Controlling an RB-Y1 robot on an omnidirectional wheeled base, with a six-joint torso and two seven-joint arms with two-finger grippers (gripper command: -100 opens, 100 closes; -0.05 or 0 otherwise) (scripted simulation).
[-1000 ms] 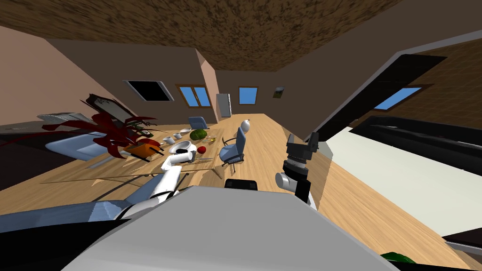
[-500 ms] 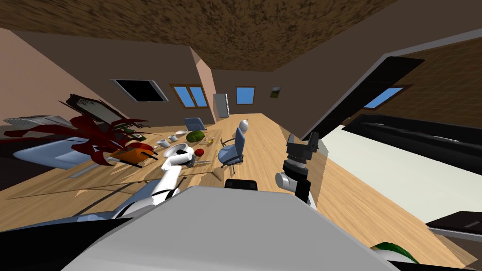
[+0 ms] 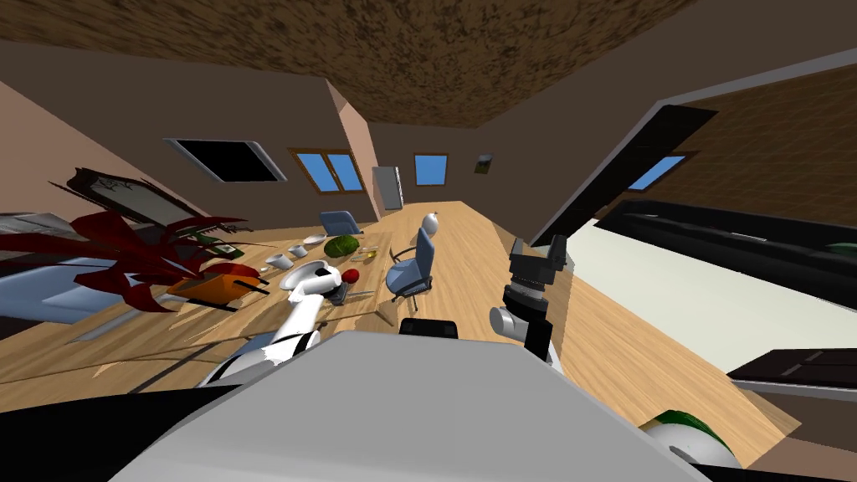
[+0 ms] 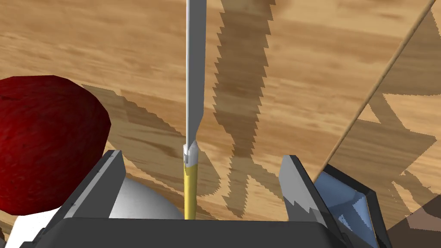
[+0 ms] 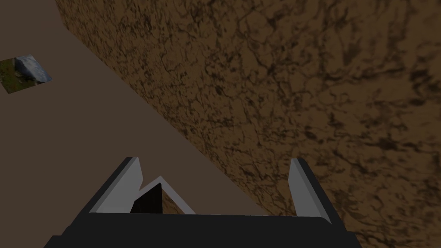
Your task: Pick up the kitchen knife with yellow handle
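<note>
Leftmost in the head view are a dark red leafy plant (image 3: pixel 125 251) and an orange boxy object (image 3: pixel 209 289). Next come small white cups (image 3: pixel 276 261) and a round green melon (image 3: pixel 339 246). In front of these, the left tool (image 3: pixel 335 289) reaches low over the light wooden surface (image 4: pixel 301 64).

Its wrist view shows a dark red round fruit (image 4: pixel 43 142) just beside one finger. The left tool (image 4: pixel 202 185) is spread wide. Between its thin grey fingers (image 4: pixel 110 181) lies the grey-bladed kitchen knife with a yellow handle (image 4: pixel 192 86). The knife is turned on edge, handle end at the tool's dark body, blade pointing straight away. Neither finger touches the handle.

Farther right stands a blue office chair (image 3: pixel 410 268), close to the surface's edge. Beyond it the right tool (image 3: pixel 536 247) is raised well apart from the surface. Its fingers (image 5: pixel 129 185) are spread, with nothing between them.
</note>
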